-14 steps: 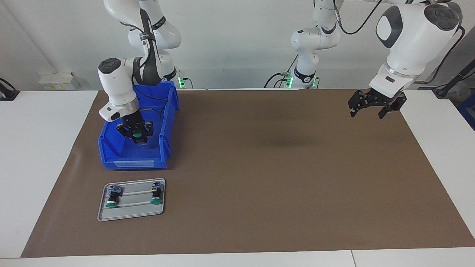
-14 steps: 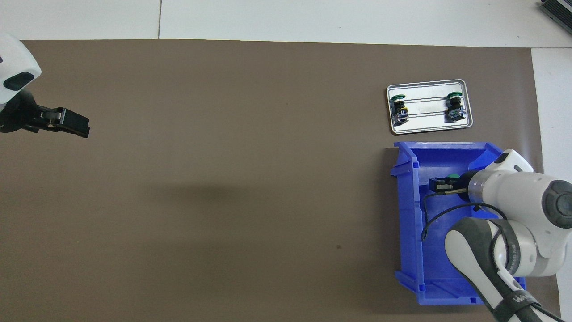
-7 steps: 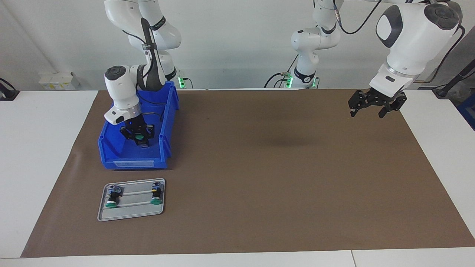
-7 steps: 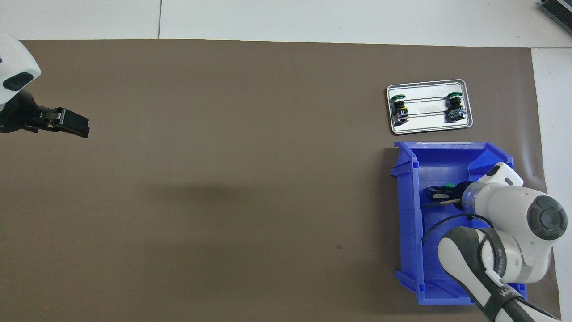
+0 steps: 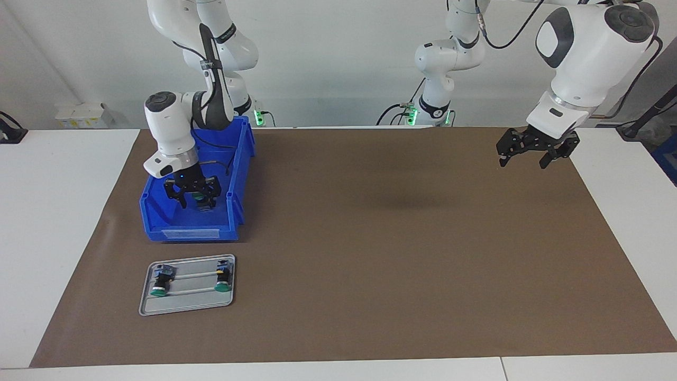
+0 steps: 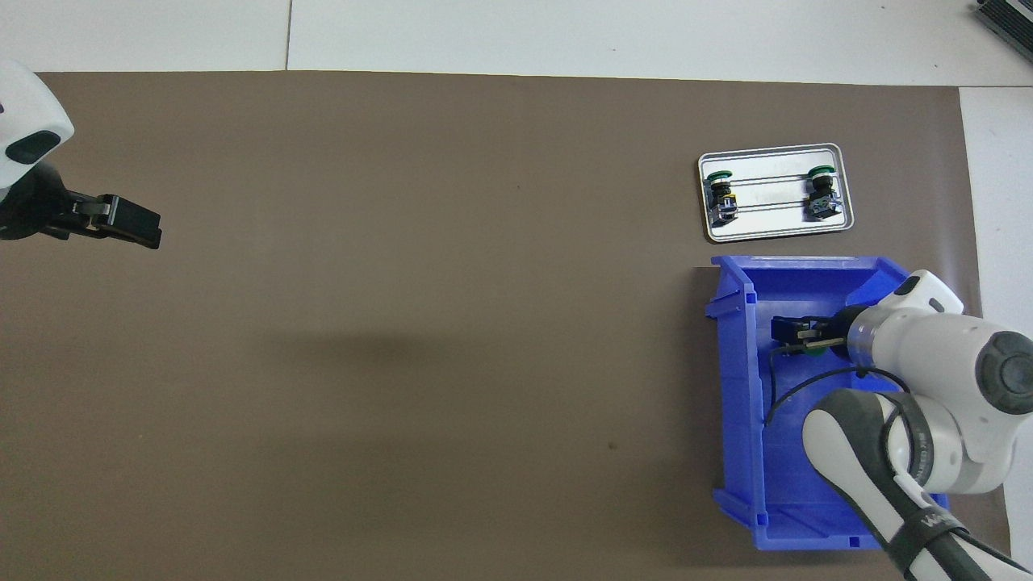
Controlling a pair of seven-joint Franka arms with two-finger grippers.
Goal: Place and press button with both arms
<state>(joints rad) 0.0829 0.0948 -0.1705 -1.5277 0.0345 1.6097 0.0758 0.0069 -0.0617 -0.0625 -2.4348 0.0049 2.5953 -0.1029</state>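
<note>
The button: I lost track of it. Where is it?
The button lies in the blue bin at the right arm's end, between the open right gripper fingers.

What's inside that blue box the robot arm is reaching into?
Inside the blue bin, a green-capped button shows between the open fingers of the right gripper. The gripper and arm cover much of the bin's floor, so anything else there cannot be seen.

Two high opposed views, shared table point(image 5: 370, 238)

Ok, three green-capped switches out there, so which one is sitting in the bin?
The button under the right pincer, inside the blue bin. The other two switches lie on the metal tray.
</note>
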